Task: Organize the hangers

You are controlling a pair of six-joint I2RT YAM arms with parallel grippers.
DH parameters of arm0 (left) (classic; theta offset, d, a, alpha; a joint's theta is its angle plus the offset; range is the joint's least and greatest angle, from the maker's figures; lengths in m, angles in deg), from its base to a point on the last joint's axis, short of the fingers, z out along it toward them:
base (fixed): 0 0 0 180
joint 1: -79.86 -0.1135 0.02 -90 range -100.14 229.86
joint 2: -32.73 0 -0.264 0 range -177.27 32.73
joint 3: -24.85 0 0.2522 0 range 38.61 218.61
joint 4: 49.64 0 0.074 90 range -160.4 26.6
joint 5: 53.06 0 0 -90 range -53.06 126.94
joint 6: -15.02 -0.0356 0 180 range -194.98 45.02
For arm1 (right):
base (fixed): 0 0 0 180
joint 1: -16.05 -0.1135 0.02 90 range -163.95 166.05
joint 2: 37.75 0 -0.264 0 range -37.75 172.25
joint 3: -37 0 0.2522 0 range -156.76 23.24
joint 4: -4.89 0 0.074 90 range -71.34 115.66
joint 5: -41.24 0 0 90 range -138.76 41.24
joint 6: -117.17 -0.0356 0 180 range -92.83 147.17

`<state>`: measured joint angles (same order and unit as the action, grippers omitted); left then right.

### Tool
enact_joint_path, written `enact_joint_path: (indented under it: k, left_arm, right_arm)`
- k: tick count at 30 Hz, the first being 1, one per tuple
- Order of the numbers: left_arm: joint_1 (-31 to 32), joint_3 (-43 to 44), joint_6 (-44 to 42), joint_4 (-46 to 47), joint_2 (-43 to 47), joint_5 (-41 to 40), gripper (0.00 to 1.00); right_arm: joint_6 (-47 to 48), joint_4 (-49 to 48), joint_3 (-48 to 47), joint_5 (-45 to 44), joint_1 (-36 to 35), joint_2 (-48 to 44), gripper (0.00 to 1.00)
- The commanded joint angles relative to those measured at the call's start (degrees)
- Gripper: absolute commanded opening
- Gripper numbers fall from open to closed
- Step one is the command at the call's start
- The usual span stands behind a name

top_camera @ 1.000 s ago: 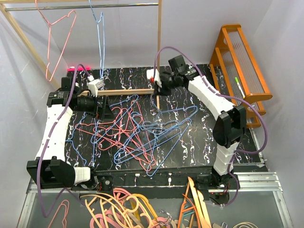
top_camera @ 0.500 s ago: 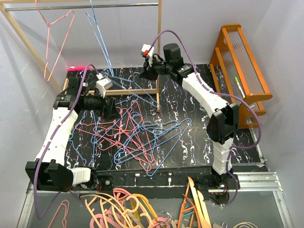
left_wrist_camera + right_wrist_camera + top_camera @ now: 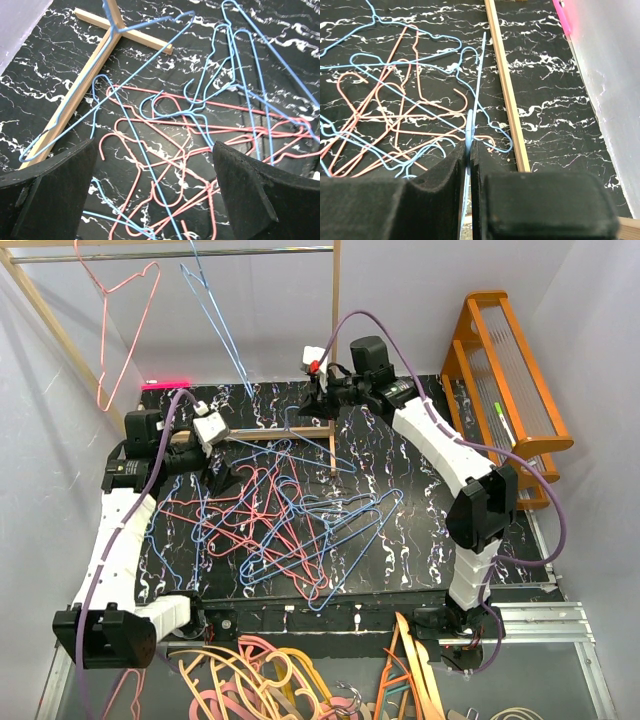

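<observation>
a tangle of hangers lies across the middle of the table, in front of the foot bar of a stand whose post rises to a rail along the back. two more hang from that rail at the far left, the outer hanger and the inner hanger to its right, while a lone hanger is held in my right gripper above the foot bar. a rack stands off the table's right edge, and a heap of thicker hangers lies below its near edge.
</observation>
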<state>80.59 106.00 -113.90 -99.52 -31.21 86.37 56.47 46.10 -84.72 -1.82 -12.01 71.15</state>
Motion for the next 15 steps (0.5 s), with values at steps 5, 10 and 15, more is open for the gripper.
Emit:
enact_joint_path:
  k: [5,10,15]
  left_arm:
    - [-7.0,-4.4,-14.8,7.1,-3.8,9.3,0.97]
    - [-8.5,-3.0,-16.7,11.7,-7.6,12.2,0.97]
    - [-8.4,-2.4,-24.2,8.5,-11.5,15.5,0.97]
  right_arm:
    - [8.3,7.3,-3.5,4.9,0.2,-6.4,0.08]
    - [11.5,11.0,-2.8,5.1,0.2,-7.9,0.08]
    - [9.8,10.7,-3.1,6.0,0.2,-8.5,0.08]
